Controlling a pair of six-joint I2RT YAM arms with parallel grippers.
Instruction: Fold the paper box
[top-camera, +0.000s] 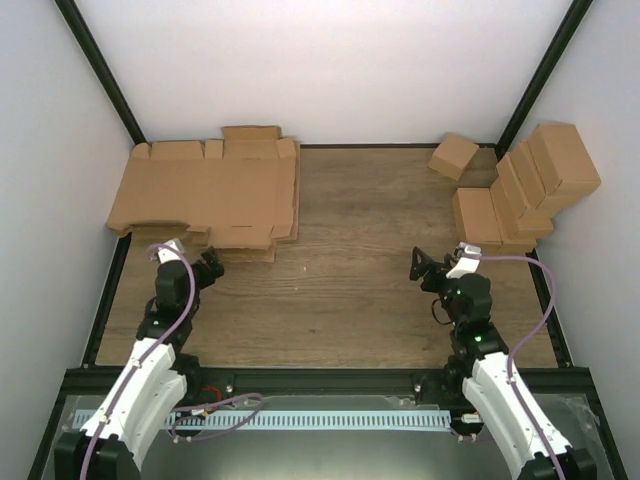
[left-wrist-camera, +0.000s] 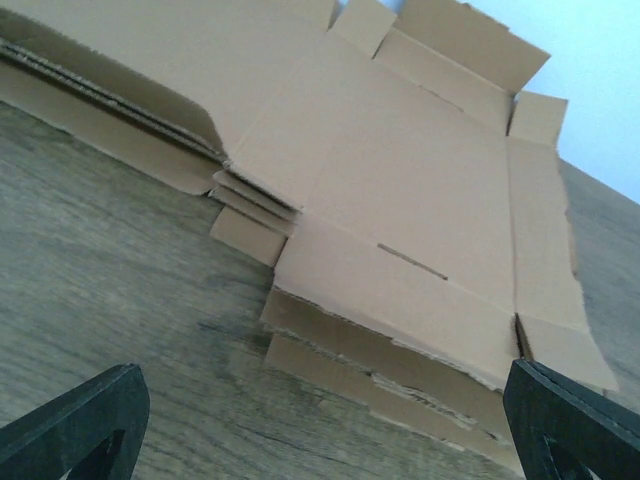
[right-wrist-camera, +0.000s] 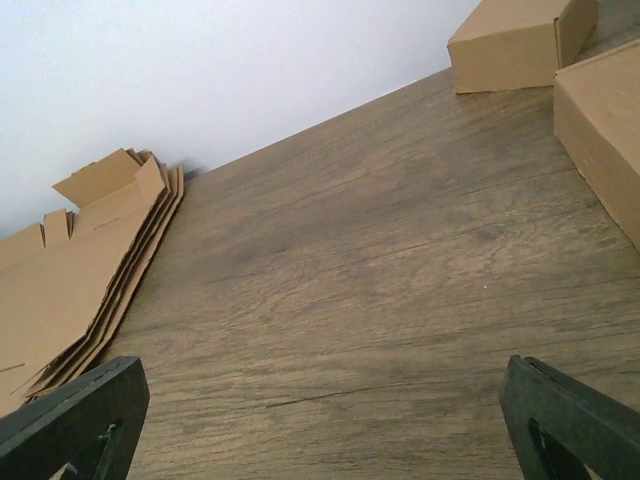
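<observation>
One small paper box stands apart on its own in the top external view. A pile of flat brown cardboard blanks (top-camera: 215, 190) with flaps and tabs lies at the back left of the wooden table. My left gripper (top-camera: 205, 265) hangs just in front of the pile's near edge, open and holding nothing. In the left wrist view the pile (left-wrist-camera: 400, 200) fills the upper frame, beyond the left gripper (left-wrist-camera: 325, 440). My right gripper (top-camera: 425, 265) is open over bare wood at the right, well apart from the pile. In the right wrist view the right gripper (right-wrist-camera: 320, 430) holds nothing.
A cluster of ready-made brown boxes (top-camera: 525, 190) sits at the back right, one small box (top-camera: 453, 156) apart from it. Two of these boxes (right-wrist-camera: 515, 45) show in the right wrist view, and the pile's edge (right-wrist-camera: 60, 290) at its left. White walls and black frame posts enclose the table (top-camera: 340, 290).
</observation>
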